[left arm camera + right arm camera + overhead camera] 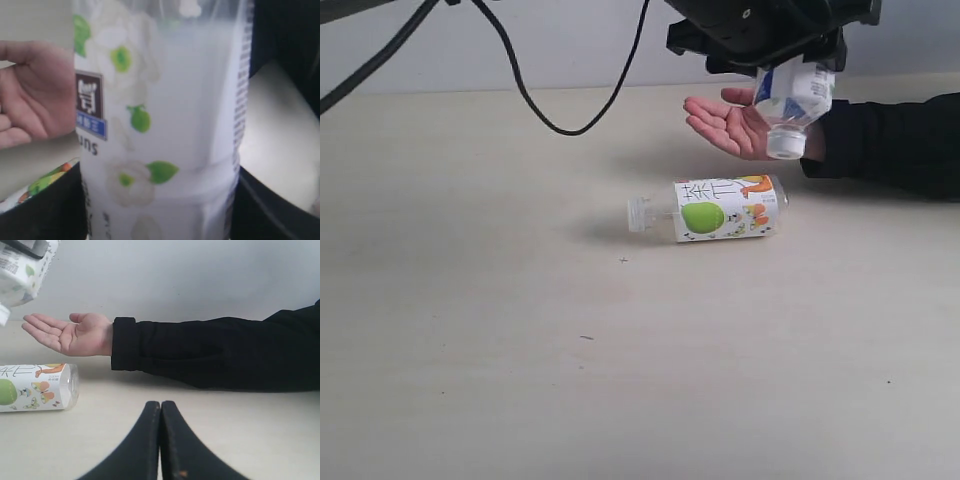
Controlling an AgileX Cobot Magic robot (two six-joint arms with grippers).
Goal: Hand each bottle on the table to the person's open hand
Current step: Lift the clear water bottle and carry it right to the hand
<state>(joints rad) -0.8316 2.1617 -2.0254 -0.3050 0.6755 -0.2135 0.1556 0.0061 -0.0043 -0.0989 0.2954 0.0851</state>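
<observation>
**Green on white, over beige**

You see the raised bottle (160, 125) over the open hand (725, 125) in a white label strewn with green leaves and pale blossoms. Near the hand, the lying bottle (720, 208) shows a green apple and orange figures. The table (470, 350) is pale beige, the sleeve (900, 140) black.

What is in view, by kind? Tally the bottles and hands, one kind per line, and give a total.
Bottles: 2 (white-label bottle, apple-label bottle)
Hands: 1 (open hand)
Total: 3
</observation>
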